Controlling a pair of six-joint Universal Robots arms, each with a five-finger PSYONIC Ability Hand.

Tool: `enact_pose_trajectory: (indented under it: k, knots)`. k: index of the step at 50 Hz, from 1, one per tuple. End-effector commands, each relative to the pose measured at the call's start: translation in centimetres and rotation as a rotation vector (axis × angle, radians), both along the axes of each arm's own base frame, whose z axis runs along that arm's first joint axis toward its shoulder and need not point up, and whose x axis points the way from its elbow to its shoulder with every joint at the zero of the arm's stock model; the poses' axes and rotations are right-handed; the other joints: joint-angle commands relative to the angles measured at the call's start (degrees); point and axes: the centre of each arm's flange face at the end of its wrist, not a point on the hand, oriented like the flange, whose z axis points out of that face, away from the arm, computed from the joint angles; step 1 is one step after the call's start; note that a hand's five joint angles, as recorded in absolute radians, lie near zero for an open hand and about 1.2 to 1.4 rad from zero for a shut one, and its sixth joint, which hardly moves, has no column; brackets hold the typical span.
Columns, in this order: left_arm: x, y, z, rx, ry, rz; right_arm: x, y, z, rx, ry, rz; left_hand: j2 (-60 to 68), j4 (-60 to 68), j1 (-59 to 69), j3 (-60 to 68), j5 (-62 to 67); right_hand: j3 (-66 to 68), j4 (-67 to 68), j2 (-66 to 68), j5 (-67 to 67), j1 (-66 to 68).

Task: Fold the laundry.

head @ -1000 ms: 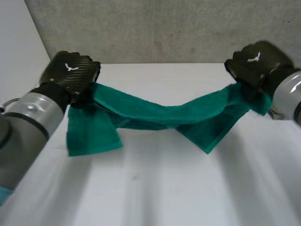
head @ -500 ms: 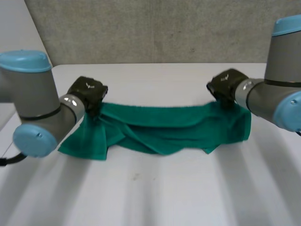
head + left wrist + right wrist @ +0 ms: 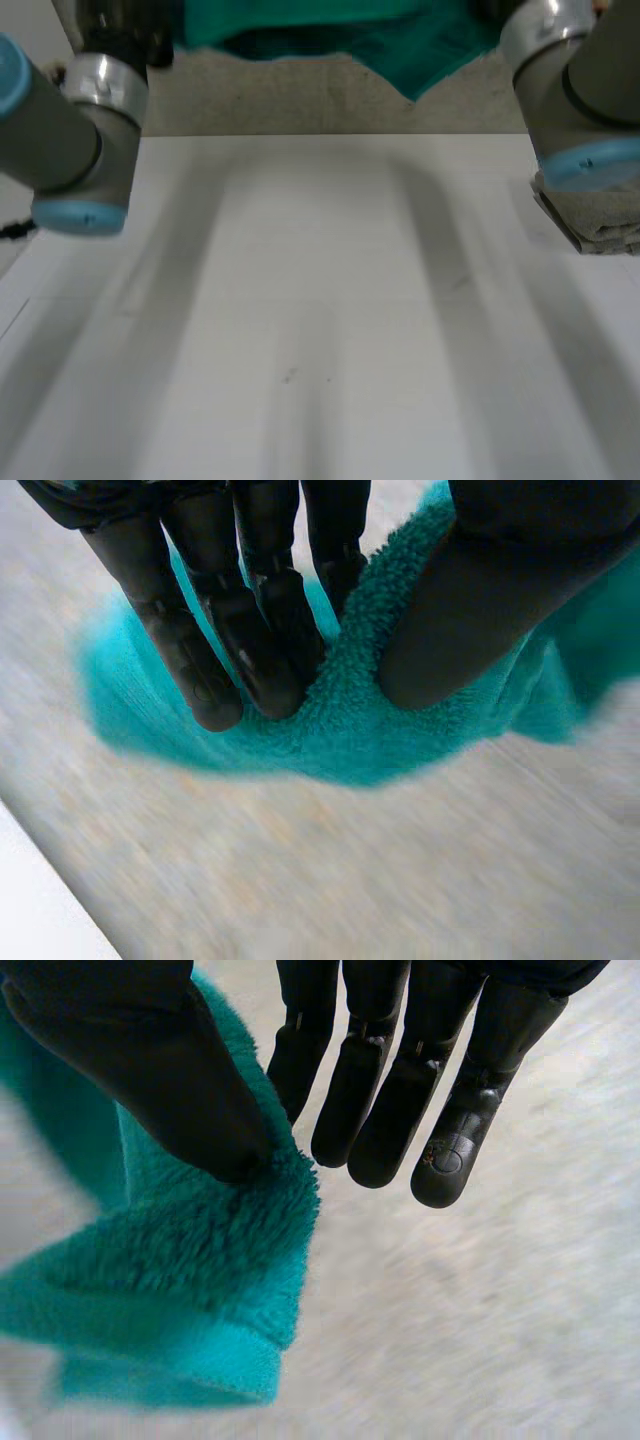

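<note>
A teal green towel [image 3: 330, 25] hangs high above the white table [image 3: 320, 330], stretched between my two raised arms, with one corner drooping lower near the right arm. In the left wrist view my left hand [image 3: 250, 600] pinches a thick fold of the towel [image 3: 360, 720] between its thumb and fingers. In the right wrist view my right hand [image 3: 400, 1080] holds the towel's [image 3: 200, 1260] edge, thumb pressed on the pile against the nearest finger, the other fingers straight.
A folded grey cloth [image 3: 600, 225] lies at the table's right edge, just under the right arm [image 3: 580, 90]. The left arm [image 3: 70, 130] stands over the table's far left corner. A grey wall rises behind the table.
Both arms have lifted the towel from just above the table to high over it. The towel no longer sags onto the tabletop.
</note>
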Motion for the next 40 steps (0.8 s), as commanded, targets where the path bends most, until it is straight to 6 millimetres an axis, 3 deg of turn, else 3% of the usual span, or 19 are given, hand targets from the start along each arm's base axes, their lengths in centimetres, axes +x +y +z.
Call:
enact_pose_trajectory:
  k: [1, 2, 4, 6, 10, 12, 16, 20, 25, 29, 35, 40]
  knots:
    - [0.7, 2.5, -10.2, 0.301, -0.146, -0.052, -1.0, 3.1, -9.4, 0.369, 0.23, 0.057, 11.5, 11.1, 15.6, 11.7, 13.8, 12.2, 11.8, 12.8, 13.1, 23.7]
    - [0.9, 3.3, -12.1, 0.354, -0.176, -0.073, -1.4, 4.0, -11.8, 0.455, 0.295, 0.064, 11.5, 11.1, 15.6, 11.7, 13.8, 12.2, 11.8, 12.8, 13.1, 23.7]
    - [1.0, 4.1, -13.8, 0.407, -0.2, -0.092, -1.7, 5.0, -14.1, 0.531, 0.361, 0.07, 10.8, 10.5, 15.0, 11.1, 13.2, 12.2, 11.8, 12.8, 13.1, 23.7]
    - [1.2, 5.0, -16.1, 0.474, -0.227, -0.116, -2.3, 6.1, -16.8, 0.606, 0.437, 0.07, 1.8, 1.5, 6.0, 2.0, 4.1, 12.2, 11.8, 12.8, 13.1, 23.7]
    - [1.3, 5.9, -19.2, 0.567, -0.262, -0.124, -2.6, 6.9, -20.2, 0.677, 0.487, 0.075, -11.8, -12.1, -7.6, -11.6, -9.5, 12.2, 11.8, 12.8, 13.1, 23.7]
    - [1.3, 6.3, -19.6, 0.588, -0.269, -0.126, -2.7, 7.0, -20.8, 0.689, 0.49, 0.073, -20.4, -20.8, -16.3, -20.2, -18.1, 12.2, 11.8, 12.8, 13.1, 23.7]
    - [1.8, 7.1, -19.5, 0.641, -0.282, -0.125, -2.9, 7.4, -21.4, 0.709, 0.489, 0.075, -31.6, -31.9, -27.4, -31.3, -29.2, 12.2, 11.8, 12.8, 13.1, 23.7]
    - [2.9, 7.5, -16.8, 0.628, -0.266, -0.101, -3.4, 7.7, -21.7, 0.731, 0.478, 0.07, -36.1, -36.4, -31.9, -35.9, -33.8, 12.2, 11.8, 12.8, 13.1, 23.7]
    - [4.9, 8.3, -13.7, 0.593, -0.223, -0.056, -4.6, 7.5, -19.7, 0.718, 0.416, 0.035, -37.0, -37.3, -32.8, -36.7, -34.6, 12.2, 11.8, 12.8, 13.1, 23.7]
    - [6.4, 9.7, -12.7, 0.582, -0.209, -0.028, -5.5, 7.1, -19.0, 0.734, 0.357, 0.012, -37.0, -37.3, -32.8, -36.7, -34.6, 12.2, 11.8, 12.8, 13.1, 23.7]
    - [8.4, 10.8, -14.2, 0.643, -0.209, 0.019, -6.5, 6.9, -18.9, 0.759, 0.322, -0.002, -37.1, -37.4, -32.9, -36.9, -34.8, 12.2, 11.8, 12.8, 13.1, 23.7]
    - [9.9, 9.7, -15.9, 0.704, -0.201, -0.007, -7.3, 6.3, -18.5, 0.756, 0.306, 0.005, -54.1, -54.4, -49.9, -53.8, -51.7, 12.2, 11.8, 12.8, 13.1, 23.7]
